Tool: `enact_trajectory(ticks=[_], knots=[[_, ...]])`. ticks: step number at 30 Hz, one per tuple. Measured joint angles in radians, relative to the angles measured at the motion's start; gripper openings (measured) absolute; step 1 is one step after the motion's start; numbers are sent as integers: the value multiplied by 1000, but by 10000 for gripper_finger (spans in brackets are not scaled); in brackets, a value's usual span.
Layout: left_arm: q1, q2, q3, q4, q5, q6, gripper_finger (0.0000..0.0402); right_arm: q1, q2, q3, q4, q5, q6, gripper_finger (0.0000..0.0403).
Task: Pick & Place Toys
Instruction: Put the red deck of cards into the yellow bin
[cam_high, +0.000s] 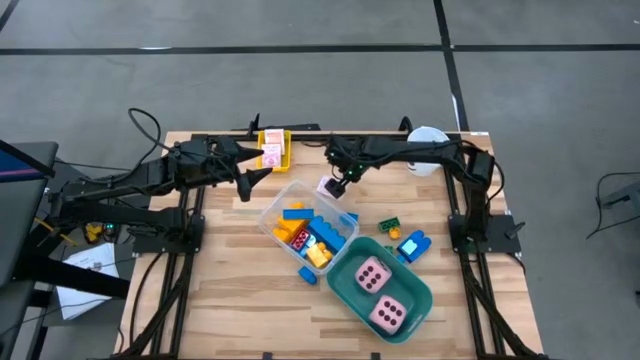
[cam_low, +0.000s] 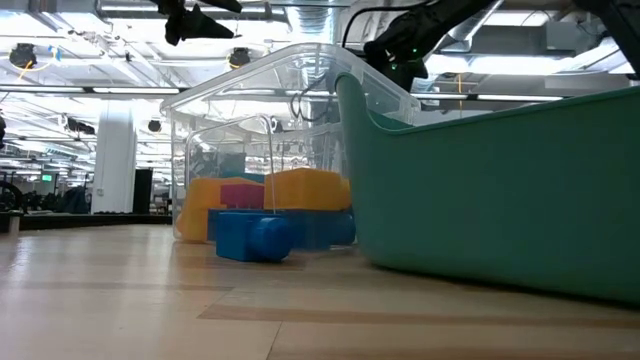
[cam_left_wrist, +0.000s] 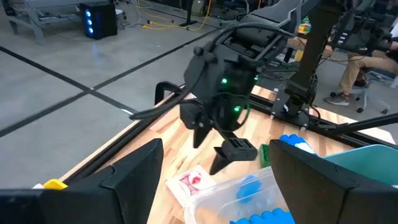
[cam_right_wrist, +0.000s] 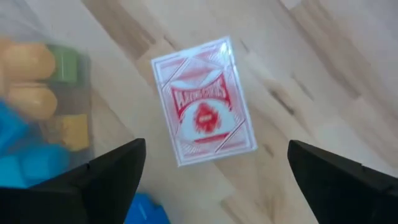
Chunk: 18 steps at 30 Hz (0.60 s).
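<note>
A pink-white pack of cards (cam_right_wrist: 204, 102) lies flat on the table by the far corner of a clear box (cam_high: 305, 225) that holds blue, yellow, orange and red bricks. My right gripper (cam_high: 340, 180) hangs open just above the pack (cam_high: 328, 187), pointing steeply down, its fingers (cam_right_wrist: 112, 174) apart on either side and clear of it. My left gripper (cam_high: 250, 180) stands open and high at the far left, pointing toward the right arm. Two pink dice (cam_high: 378, 290) lie in the teal tub (cam_high: 345, 285). Loose green (cam_high: 390, 228) and blue bricks (cam_high: 412, 245) lie on the table.
A yellow tray (cam_high: 272, 150) with more cards sits at the far edge, and a white cup (cam_high: 428, 140) stands at the far right. One blue brick (cam_low: 250, 237) lies on the table in front of the clear box. Bare wood lies near and left.
</note>
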<state>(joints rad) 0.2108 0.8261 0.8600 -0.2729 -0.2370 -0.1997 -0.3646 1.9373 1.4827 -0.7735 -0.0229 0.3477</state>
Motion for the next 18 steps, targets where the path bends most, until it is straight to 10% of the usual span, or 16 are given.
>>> enact_trajectory(ticks=[18], knots=[[0,0,0,1,8,-62,289,-3,112,2,1,-31,-140,380]])
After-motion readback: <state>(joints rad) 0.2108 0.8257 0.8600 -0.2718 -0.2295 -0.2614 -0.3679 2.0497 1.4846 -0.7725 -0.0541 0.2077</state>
